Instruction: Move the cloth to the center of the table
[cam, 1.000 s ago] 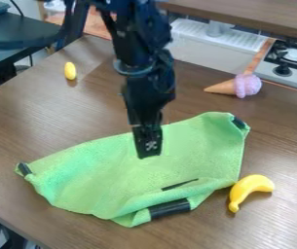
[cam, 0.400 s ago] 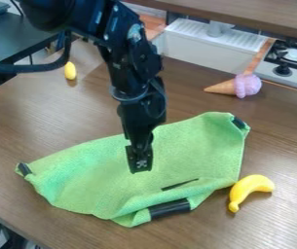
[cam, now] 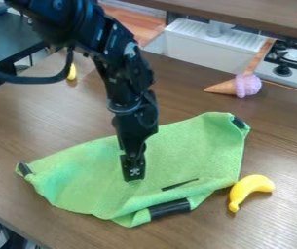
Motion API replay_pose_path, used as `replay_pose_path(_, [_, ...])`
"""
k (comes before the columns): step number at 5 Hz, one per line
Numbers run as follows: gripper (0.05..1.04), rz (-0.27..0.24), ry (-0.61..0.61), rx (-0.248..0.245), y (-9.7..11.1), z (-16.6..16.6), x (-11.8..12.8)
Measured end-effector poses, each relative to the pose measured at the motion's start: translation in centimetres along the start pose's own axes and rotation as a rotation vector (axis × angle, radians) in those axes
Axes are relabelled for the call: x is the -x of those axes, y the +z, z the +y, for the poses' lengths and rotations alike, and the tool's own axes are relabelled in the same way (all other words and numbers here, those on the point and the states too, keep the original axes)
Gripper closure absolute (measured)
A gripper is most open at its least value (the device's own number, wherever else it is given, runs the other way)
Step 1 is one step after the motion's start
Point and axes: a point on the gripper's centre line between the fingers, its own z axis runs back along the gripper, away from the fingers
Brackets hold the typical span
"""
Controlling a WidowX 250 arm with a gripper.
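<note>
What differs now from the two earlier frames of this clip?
The gripper has moved down and slightly left in the picture, over the cloth. No grasp or release is visible. The cloth keeps its place and folds; the banana and ice cream cone are where they were.

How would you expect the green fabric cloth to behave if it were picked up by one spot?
The green fabric cloth would probably droop floppily, since its edge already lies in soft folds. The black strips along its rim might stay a little stiffer, as the one at the front looks fairly straight.
</note>
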Motion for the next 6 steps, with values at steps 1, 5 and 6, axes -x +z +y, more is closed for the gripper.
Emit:
replay_pose_path(1, [0.085,0.001,0.013,0.005,-0.6,0.6,0.0])
replay_pose_path(5, [0.083,0.001,0.175,-0.031,-1.4,7.2,0.8])
replay_pose_path(6, [0.083,0.001,0.197,-0.038,-1.5,8.3,1.1])
